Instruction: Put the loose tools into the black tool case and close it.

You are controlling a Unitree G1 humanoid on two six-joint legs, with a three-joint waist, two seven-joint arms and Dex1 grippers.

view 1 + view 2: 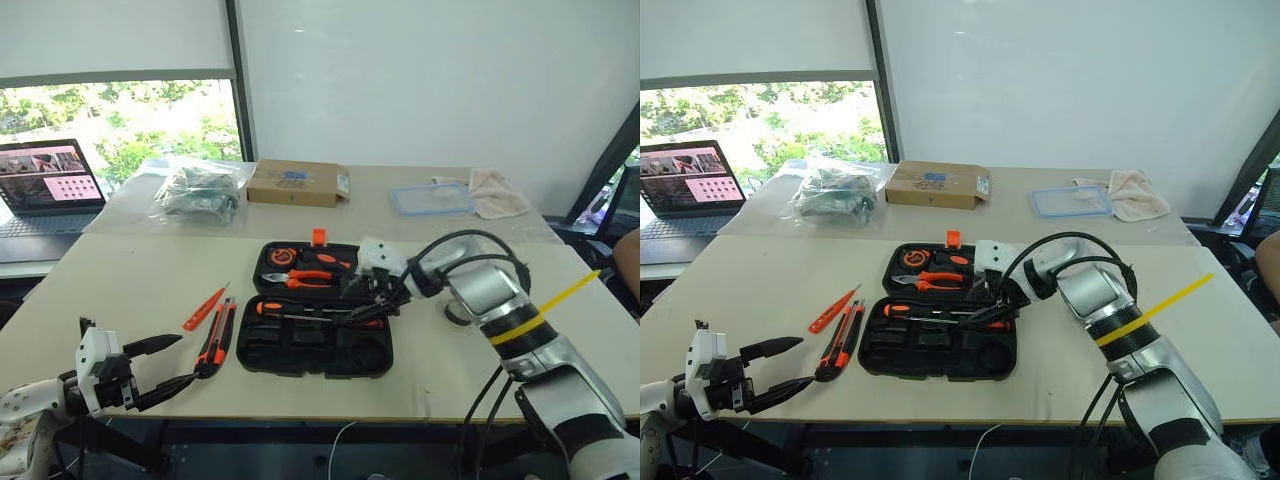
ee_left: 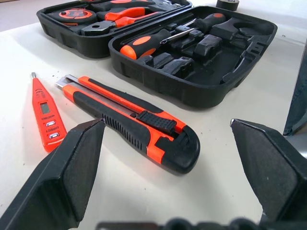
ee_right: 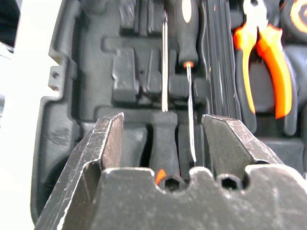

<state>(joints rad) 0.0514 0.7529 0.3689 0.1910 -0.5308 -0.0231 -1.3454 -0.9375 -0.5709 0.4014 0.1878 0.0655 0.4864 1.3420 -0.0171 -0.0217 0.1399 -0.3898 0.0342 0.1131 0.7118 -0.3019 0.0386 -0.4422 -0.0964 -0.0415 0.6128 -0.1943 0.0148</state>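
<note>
**Tool Case Open; Two Screwdrivers Seated, Knife and Pen Tool Outside**

The black tool case (image 1: 318, 332) lies open and flat on the table (image 1: 130, 290), with its orange latch (image 1: 319, 237) at the far edge. The orange-handled pliers (image 1: 310, 279) sit in the far half.

Right gripper (image 1: 372, 300): positioned above the near half of the case, at its right portion. The jaws stand partly apart and hold nothing. In the right wrist view, two screwdrivers (image 3: 177, 57) lie side by side in the moulded slots directly below and between the fingers (image 3: 108, 143), clear of both pads.

Left gripper (image 1: 165, 365): positioned at the near left edge of the table, jaws spread wide and empty. The utility knife (image 1: 216, 337) lies on the table just left of the case, beyond the fingertips and apart from them. The slim pen-like tool (image 1: 204, 308) lies beside the knife, on its far left side, not touching it. In the left wrist view, the knife rests between the two open fingers (image 2: 72, 163), with the pen-like tool nearer one finger.

The small black tape roll (image 2: 228, 4) rests on the table past the far side of the case as seen from the left wrist.
</note>
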